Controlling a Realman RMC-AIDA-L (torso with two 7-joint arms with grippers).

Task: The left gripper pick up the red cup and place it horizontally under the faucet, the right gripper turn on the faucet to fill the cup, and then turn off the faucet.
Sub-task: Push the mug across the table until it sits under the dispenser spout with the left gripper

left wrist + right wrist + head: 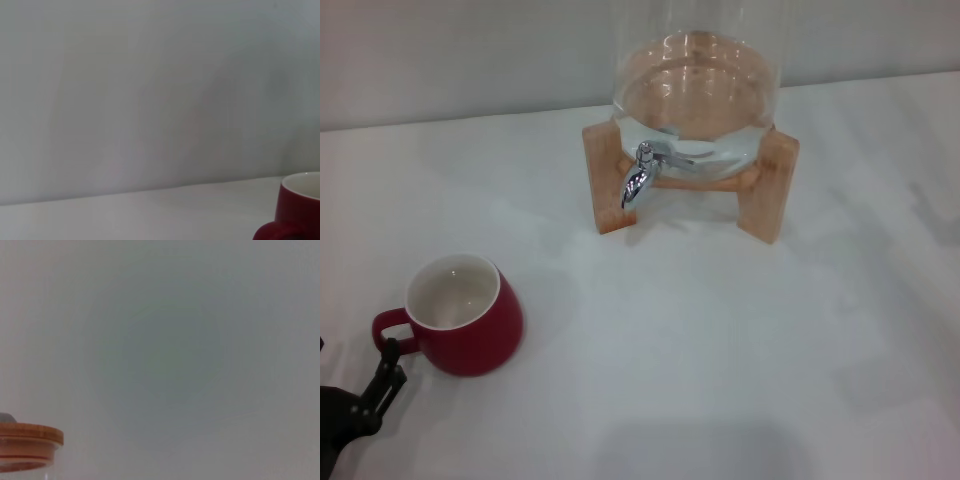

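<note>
The red cup [465, 318] stands upright on the white table at the front left, cream inside showing, its loop handle pointing left. It also shows at the edge of the left wrist view [300, 212]. My left gripper [378, 388] is at the front left corner, low by the table, just below and left of the cup's handle, close to it. The chrome faucet [638, 180] hangs spout-down at the front of the glass dispenser [695, 95], well behind and to the right of the cup. My right gripper is out of view.
The dispenser holds water and sits on a wooden stand [770, 190] with legs on both sides of the faucet. Its wooden lid [27, 437] shows in the right wrist view. A grey wall runs behind the table [720, 340].
</note>
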